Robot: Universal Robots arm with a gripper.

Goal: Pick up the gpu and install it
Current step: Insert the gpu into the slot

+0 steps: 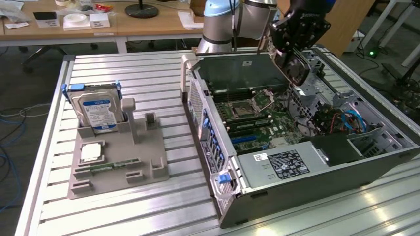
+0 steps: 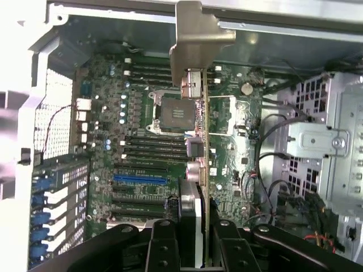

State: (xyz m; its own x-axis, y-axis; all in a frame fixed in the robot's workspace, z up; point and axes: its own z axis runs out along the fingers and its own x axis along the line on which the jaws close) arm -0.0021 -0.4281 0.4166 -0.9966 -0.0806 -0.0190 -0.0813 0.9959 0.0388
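My gripper (image 1: 298, 42) hangs over the open computer case (image 1: 315, 172), shut on the gpu (image 1: 293, 66). In the exterior view the card tilts down toward the right and the camera, showing its black heatsink and round fan. In the wrist view the gpu (image 2: 203, 141) appears edge-on, its silver end bracket (image 2: 195, 34) pointing away from me toward the case wall. My black fingers (image 2: 164, 243) clamp both sides of the card's near end. Beneath the card lies the green motherboard (image 2: 142, 141), with a blue slot (image 2: 139, 178) and an empty processor socket (image 2: 173, 110).
A grey fixture (image 1: 118, 167) on the slatted table at the exterior view's left holds a silver hard drive with a blue label (image 1: 97, 110), a memory stick (image 1: 115, 166) and a square chip (image 1: 92, 151). Inside the case are blue cables (image 1: 347, 120) and a metal drive cage (image 2: 323, 147).
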